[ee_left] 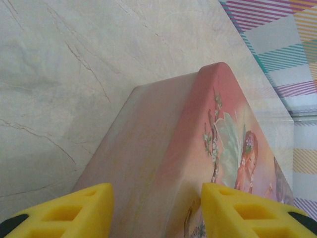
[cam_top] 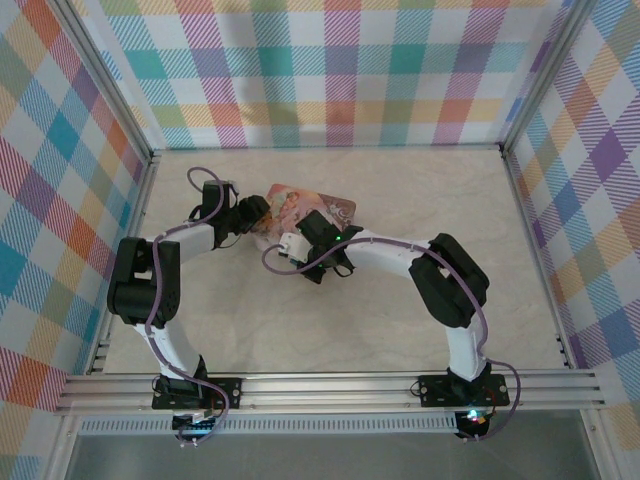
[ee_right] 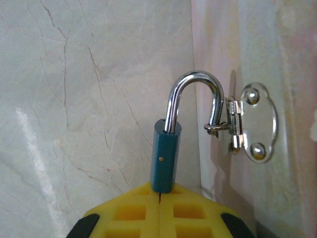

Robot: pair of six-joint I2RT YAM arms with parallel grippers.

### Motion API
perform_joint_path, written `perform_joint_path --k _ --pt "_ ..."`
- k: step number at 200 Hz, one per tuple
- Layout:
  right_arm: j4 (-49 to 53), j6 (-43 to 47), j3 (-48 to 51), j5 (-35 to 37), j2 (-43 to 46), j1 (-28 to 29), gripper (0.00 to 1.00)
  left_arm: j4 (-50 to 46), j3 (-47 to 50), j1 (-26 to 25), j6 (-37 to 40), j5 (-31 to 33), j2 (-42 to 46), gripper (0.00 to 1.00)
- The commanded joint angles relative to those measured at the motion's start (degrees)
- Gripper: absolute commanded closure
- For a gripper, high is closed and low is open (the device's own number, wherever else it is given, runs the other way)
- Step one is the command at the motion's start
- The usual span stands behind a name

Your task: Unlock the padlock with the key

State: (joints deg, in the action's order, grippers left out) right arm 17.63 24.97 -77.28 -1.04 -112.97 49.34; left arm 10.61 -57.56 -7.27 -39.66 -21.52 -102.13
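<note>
The right hand [ee_right: 159, 191] is clamped shut on the lower end of the small teal-bodied padlock [ee_right: 166, 153], which stands straight ahead of its fingertips. One leg of the silvery steel shackle [ee_right: 195, 75] enters the body. The other leg ends free off to the hand's right, hooked through the metal loop [ee_right: 215, 128] of the clasp on the pink-beige illustrated tin box [ee_left: 163, 139]. The left hand [ee_left: 156, 198], half closed, grips that tin's end between its pads. Drawing the padlock back without first unhooking the free leg would likely snag the loop. That could drag or tip the tin, or twist the slim body out of the pinch onto the marbled tabletop [ee_right: 74, 99].
</note>
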Motion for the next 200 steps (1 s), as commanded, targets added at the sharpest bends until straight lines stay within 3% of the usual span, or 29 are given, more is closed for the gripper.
perform_joint_path --k 1,45,76,139,200 --pt "-3.3 5.0 -2.6 0.6 -0.9 1.8 1.00 -0.2 0.8 -1.9 -0.6 -2.0 -0.7 0.51" --pt "-3.5 5.0 -6.4 0.4 -2.8 2.3 1.00 -0.3 1.3 -2.5 -0.8 -1.4 -0.9 0.51" --pt "-5.3 1.8 -1.1 0.3 1.2 2.4 1.00 -0.4 3.2 -1.9 -1.0 1.7 2.4 0.48" --pt "-7.8 -6.3 12.5 0.0 13.4 2.8 1.00 -4.9 9.6 -0.7 0.3 10.1 15.7 0.42" --pt "-8.0 -12.6 19.6 -3.9 18.6 5.1 1.00 -9.5 18.1 -1.2 1.1 8.8 29.0 0.40"
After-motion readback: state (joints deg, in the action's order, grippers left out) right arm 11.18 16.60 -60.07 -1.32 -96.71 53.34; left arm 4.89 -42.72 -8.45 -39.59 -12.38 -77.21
